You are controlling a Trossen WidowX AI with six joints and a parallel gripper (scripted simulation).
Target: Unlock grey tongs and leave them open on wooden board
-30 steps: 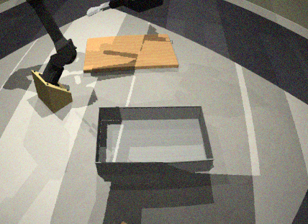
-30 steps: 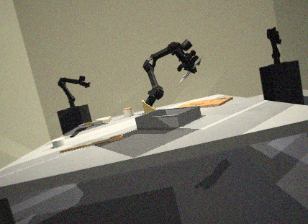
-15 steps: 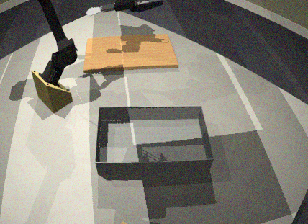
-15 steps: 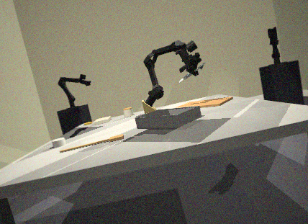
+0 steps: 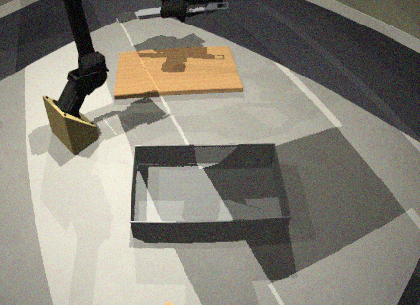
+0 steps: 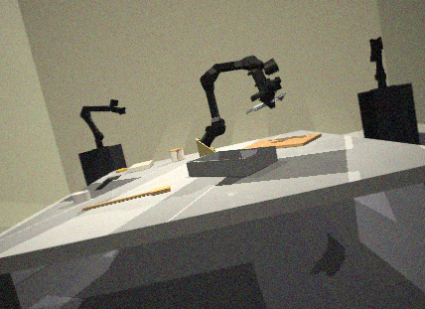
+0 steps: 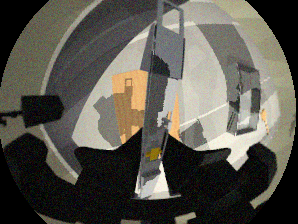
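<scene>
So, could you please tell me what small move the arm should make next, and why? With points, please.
I'd probably ease the claw (image 5: 175, 10) (image 6: 268, 100) (image 7: 150, 129) down toward the wooden board (image 5: 201, 79) (image 6: 309, 139) (image 7: 121, 82): it grips the tongs (image 5: 148, 12) (image 6: 256, 107) (image 7: 169, 50) well above the table, gently slanted. I can't tell whether they're unlocked.

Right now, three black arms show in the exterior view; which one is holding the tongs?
The middle arm, behind the roasting tin: only its gripper has the tongs.
</scene>
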